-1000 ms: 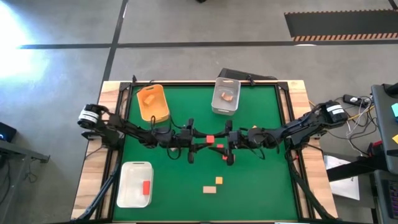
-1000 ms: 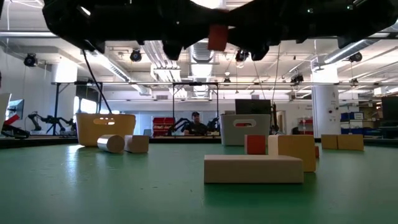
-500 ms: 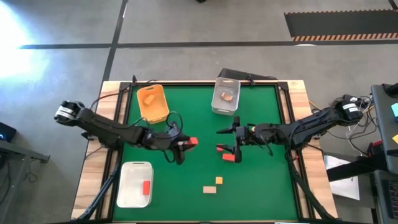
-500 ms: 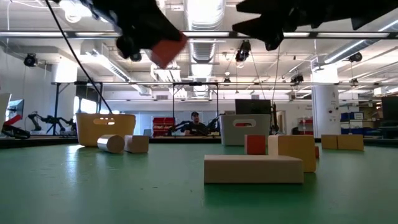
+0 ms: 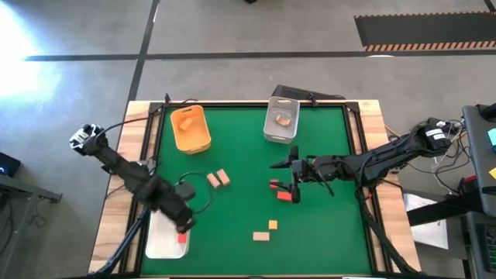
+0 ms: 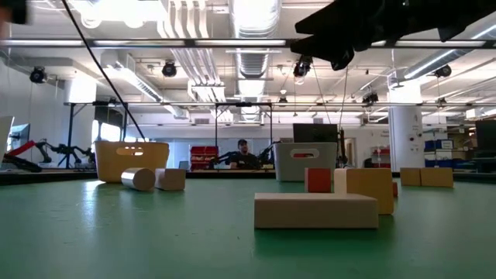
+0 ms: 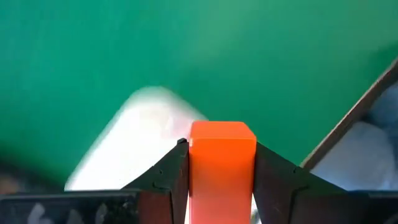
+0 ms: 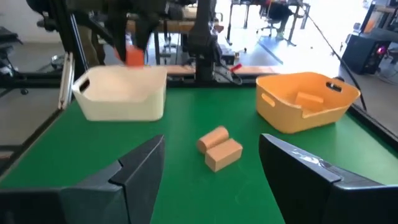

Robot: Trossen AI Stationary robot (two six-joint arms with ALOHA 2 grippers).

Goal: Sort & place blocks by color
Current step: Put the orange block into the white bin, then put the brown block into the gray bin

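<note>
A red block (image 7: 222, 163) is held clamped between the fingers of the left gripper (image 5: 184, 225), which has been carried from the middle of the bench (image 5: 325, 232) to a spot over the white bin (image 5: 159, 240) at the near left corner. A second red block (image 5: 180, 239) is seen lying in that bin. Two tan blocks (image 5: 218, 179), earlier hidden under the left arm, are now uncovered near the orange bin (image 5: 190, 129). The right gripper (image 5: 293, 181) is unmoved since half a second ago, right of centre, its fingers spread apart over a red block (image 5: 285, 194) on the bench. An orange block (image 5: 273, 225) and a tan block (image 5: 261, 235) are found unchanged near the front edge. The clear bin (image 5: 280, 120) at the far edge is seen with a block inside.
</note>
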